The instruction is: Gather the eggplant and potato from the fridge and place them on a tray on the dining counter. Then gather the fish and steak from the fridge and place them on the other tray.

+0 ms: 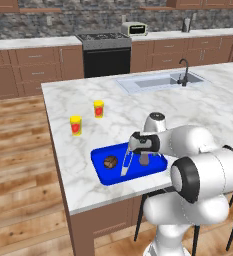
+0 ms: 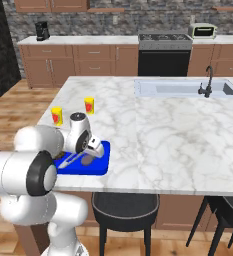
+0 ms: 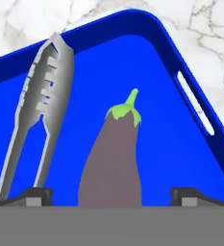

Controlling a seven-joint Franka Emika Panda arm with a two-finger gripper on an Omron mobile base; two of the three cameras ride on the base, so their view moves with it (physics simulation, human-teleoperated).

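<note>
Nearest the hand camera lies the eggplant (image 3: 111, 163), resting flat on the floor of the blue tray (image 3: 180, 158). The gripper (image 3: 111, 194) stands just above it, its two dark fingertips (image 3: 36, 194) spread wide on either side of the eggplant's body with clear blue showing between each tip and the skin. The jaws are wide apart and grip nothing; the eggplant appears released.

Orientation: the eggplant's long axis runs away from the hand, broad purple end nearest the gripper, green stem cap pointing toward the tray's far rounded corner. A pair of metal tongs (image 3: 36, 115) lies beside it on the same tray, roughly parallel, apart from the eggplant.

In the left base view the tray (image 1: 100, 172) sits near the front edge of the dining counter (image 1: 198, 107), with a brown potato (image 1: 110, 161) at its left end, the tongs (image 1: 125, 164) in the middle and the eggplant (image 1: 145, 160) under the gripper (image 1: 142, 152). Two yellow jars (image 1: 76, 125) stand further back on the marble.

Judgement: the step in hand is clearing the hand from the placed eggplant. It is best done by lifting straight up along the gripper's axis, jaws kept wide, avoiding any sideways sweep that could nudge the eggplant or catch the tongs. The vegetable half of the task looks complete.
</note>
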